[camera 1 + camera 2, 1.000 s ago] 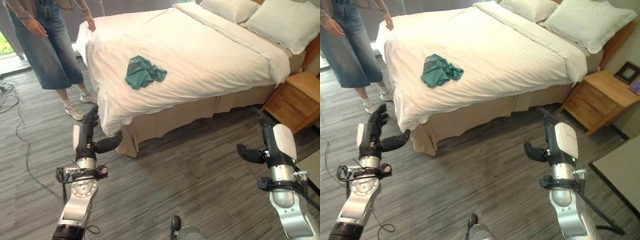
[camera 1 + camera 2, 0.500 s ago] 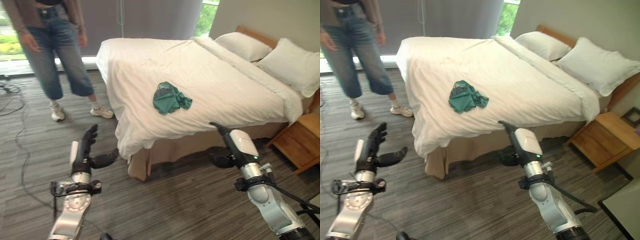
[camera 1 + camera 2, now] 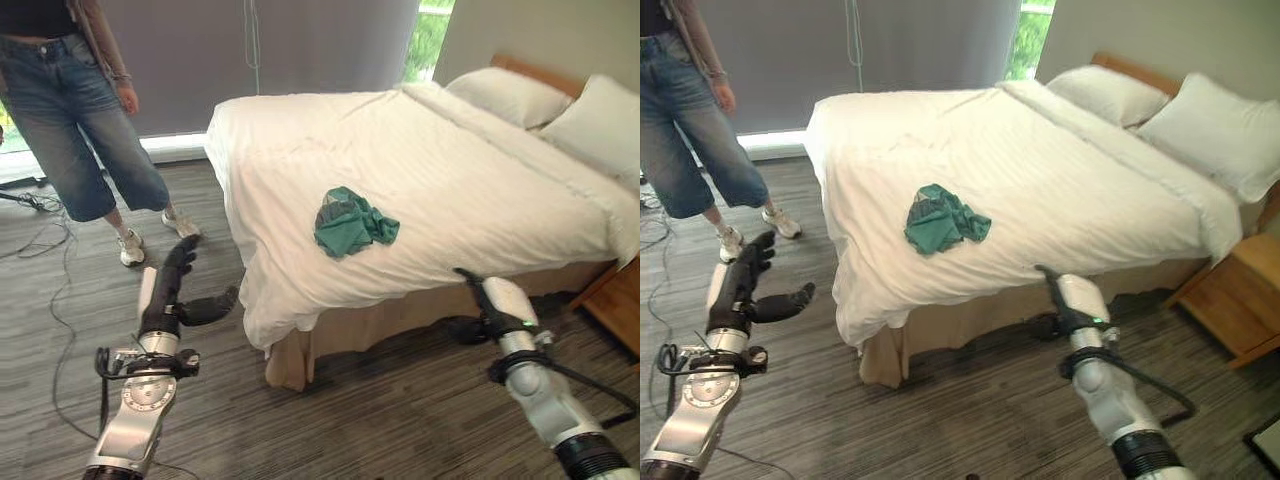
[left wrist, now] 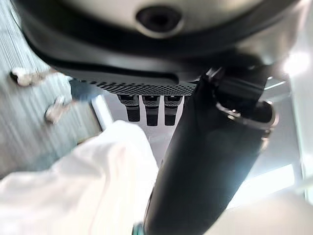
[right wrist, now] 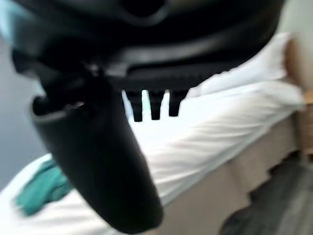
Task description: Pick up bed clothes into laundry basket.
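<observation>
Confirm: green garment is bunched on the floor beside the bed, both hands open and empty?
Not quite. The green garment lies bunched on the bed, on the white cover, as the left eye view shows. Left hand and right hand are open and empty.

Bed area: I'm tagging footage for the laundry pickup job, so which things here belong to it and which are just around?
Belongs to the job:
- green garment, crumpled on the white duvet
- left hand, open, over the floor beside the bed
- right hand, open, by the bed's near edge

Just around:
- pillows
- wooden nightstand
- person standing by the bed's foot
</observation>
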